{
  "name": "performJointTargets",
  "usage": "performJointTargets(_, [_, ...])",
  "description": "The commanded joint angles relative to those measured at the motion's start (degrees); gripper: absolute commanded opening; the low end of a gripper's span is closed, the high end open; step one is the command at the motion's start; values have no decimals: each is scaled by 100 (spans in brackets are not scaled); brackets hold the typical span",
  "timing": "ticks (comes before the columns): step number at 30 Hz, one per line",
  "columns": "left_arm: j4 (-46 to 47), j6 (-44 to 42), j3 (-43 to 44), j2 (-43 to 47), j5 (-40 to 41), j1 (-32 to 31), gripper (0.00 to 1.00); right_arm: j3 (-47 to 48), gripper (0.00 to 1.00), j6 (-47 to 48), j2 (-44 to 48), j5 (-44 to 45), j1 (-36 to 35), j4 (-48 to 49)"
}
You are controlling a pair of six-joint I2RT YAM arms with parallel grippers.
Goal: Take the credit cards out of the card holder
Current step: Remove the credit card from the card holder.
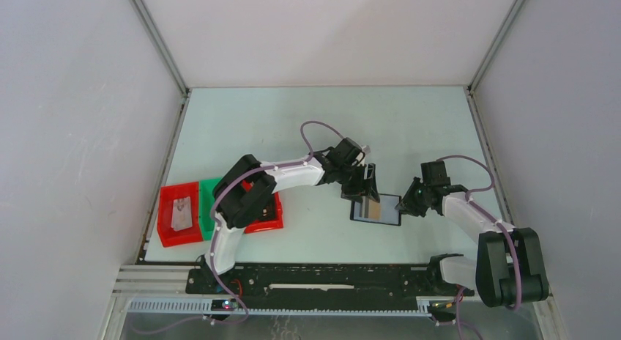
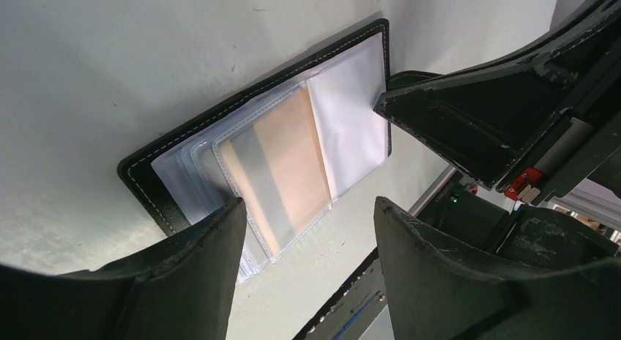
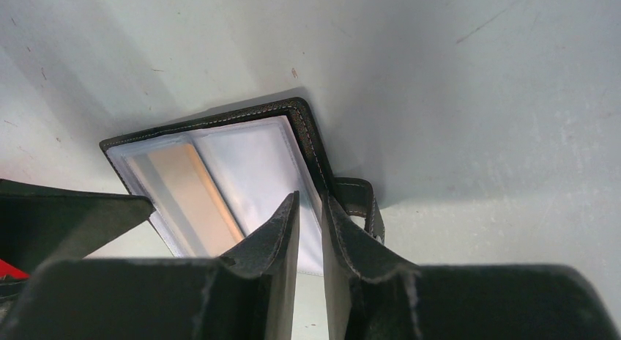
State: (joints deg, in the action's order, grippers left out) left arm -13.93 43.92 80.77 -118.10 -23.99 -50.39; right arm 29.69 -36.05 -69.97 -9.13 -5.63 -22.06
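The black card holder (image 1: 388,210) lies open on the table, its clear sleeves facing up. A tan credit card (image 1: 373,208) sits in a sleeve; it also shows in the left wrist view (image 2: 282,168) and the right wrist view (image 3: 194,201). No pale grey card can be made out. My left gripper (image 1: 364,186) hovers open over the holder's left part (image 2: 146,182), jaws wide (image 2: 307,215), holding nothing. My right gripper (image 1: 405,202) is at the holder's right edge (image 3: 307,135); its jaws (image 3: 309,204) are closed to a thin empty slit, tips at the edge beside the strap (image 3: 359,204).
A red tray (image 1: 167,226) holding a pale object, a green tray (image 1: 211,197) and another red tray (image 1: 269,221) stand at the left, partly under the left arm. Grey walls enclose the table. A black rail (image 1: 315,278) runs along the near edge.
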Motion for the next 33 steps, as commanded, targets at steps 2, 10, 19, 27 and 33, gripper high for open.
performJointTargets(2, [178,128,124,-140,-260,-25,70,-82,25,147,-86,96,27,113])
performJointTargets(10, [395,267,100,-143,-442,-30,70,-78,25,156,-86,77,35,125])
performJointTargets(19, [814,427,-38,-110,-541,-15,69,-78,25,168,-60,63,35,115])
performJointTargets(27, [369,86,-522,601,345,6,69,-366,26,104,646,-571,-14,500])
performJointTargets(33, [547,196,-705,602,260,36,69,-298,28,-36,1102,-506,-267,537])
